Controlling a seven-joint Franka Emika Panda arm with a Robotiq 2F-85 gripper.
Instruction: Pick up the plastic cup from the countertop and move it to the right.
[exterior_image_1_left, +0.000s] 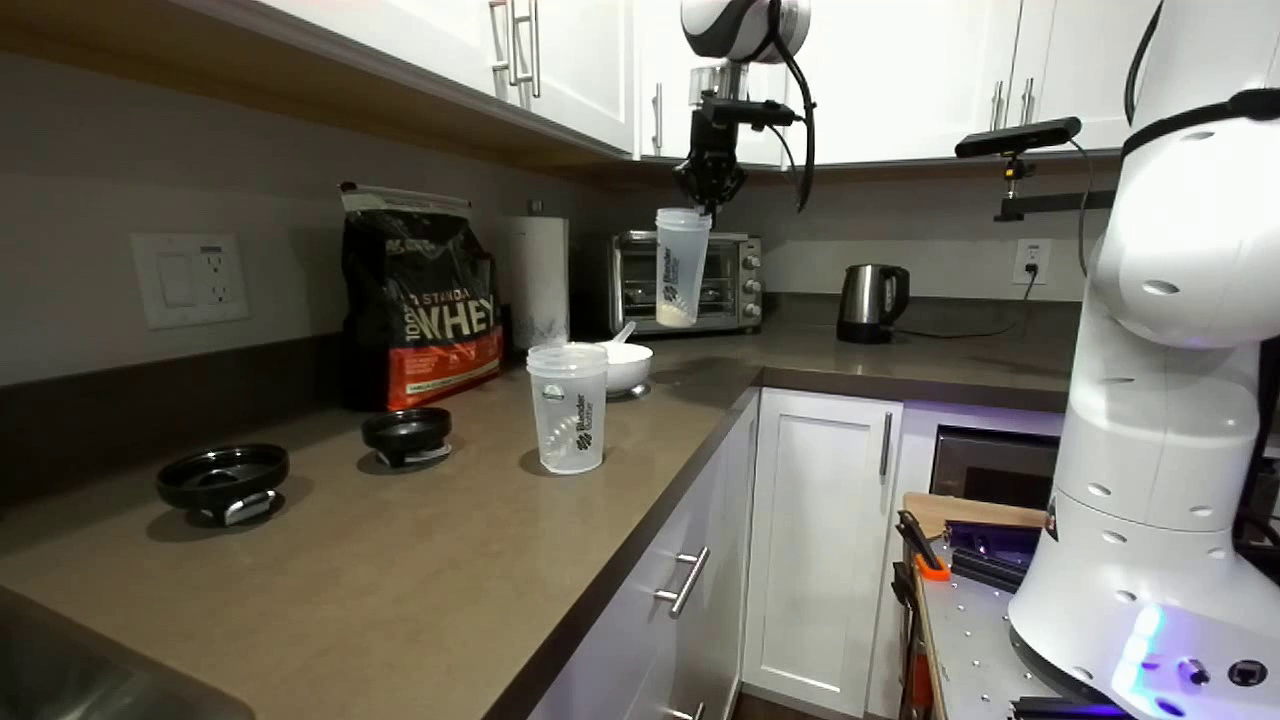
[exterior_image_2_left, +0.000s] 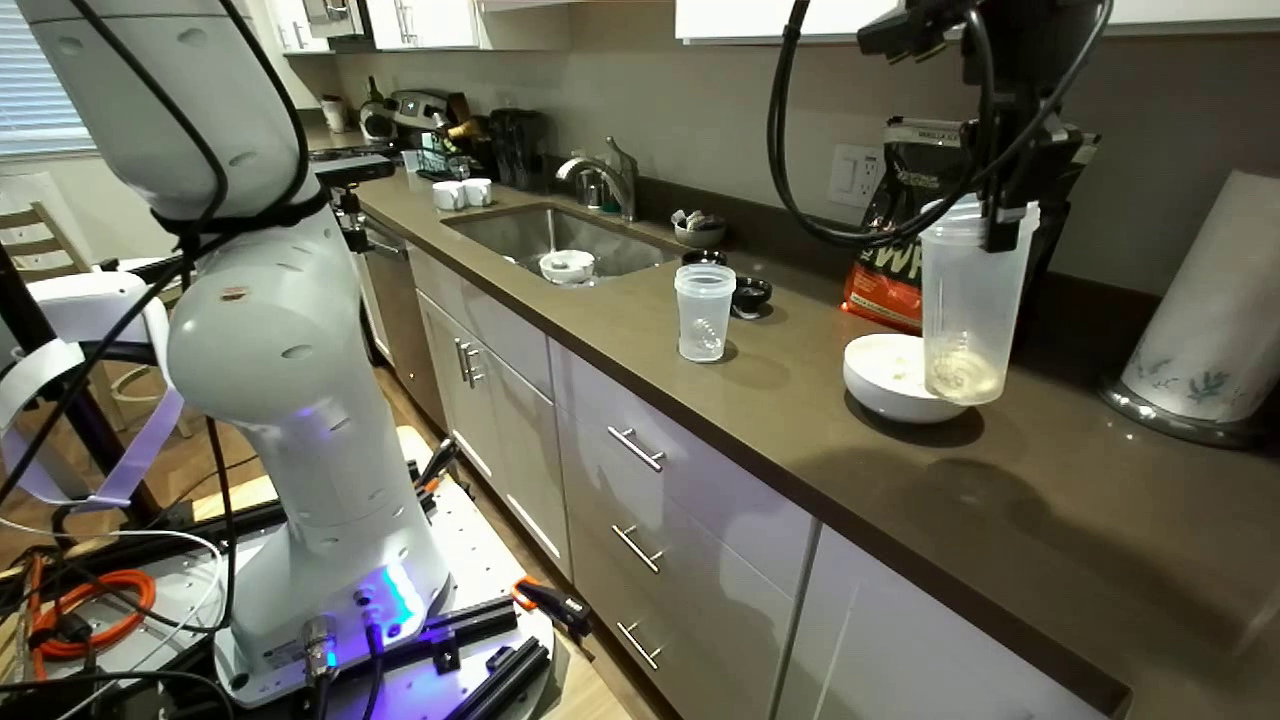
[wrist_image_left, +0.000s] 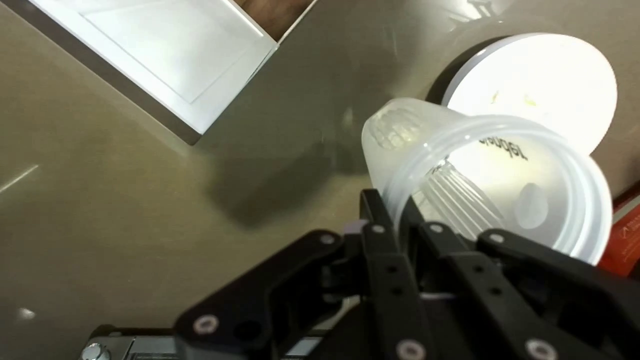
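Note:
The plastic cup is tall, translucent and dark-lettered, with pale powder at its bottom. My gripper (exterior_image_1_left: 708, 205) is shut on the rim wall of this plastic cup (exterior_image_1_left: 688, 262) and holds it above the countertop (exterior_image_1_left: 400, 570), slightly tilted. The held cup (exterior_image_2_left: 965, 310) hangs beside a white bowl, from the gripper (exterior_image_2_left: 1003, 222). In the wrist view the cup (wrist_image_left: 520, 175) has its rim between the fingers of the gripper (wrist_image_left: 392, 202). A similar translucent cup (exterior_image_1_left: 567, 410) stands upright on the countertop (exterior_image_2_left: 830, 440); it also shows in an exterior view (exterior_image_2_left: 704, 315).
The white bowl (exterior_image_2_left: 885, 375) with a spoon stands below and beside the held cup. A whey bag (exterior_image_1_left: 425, 300), paper towels (exterior_image_1_left: 540, 280) and a toaster oven (exterior_image_1_left: 735, 285) line the back. Black lids (exterior_image_1_left: 222, 478) lie nearer. A kettle (exterior_image_1_left: 870, 303) and sink (exterior_image_2_left: 555, 240) also show.

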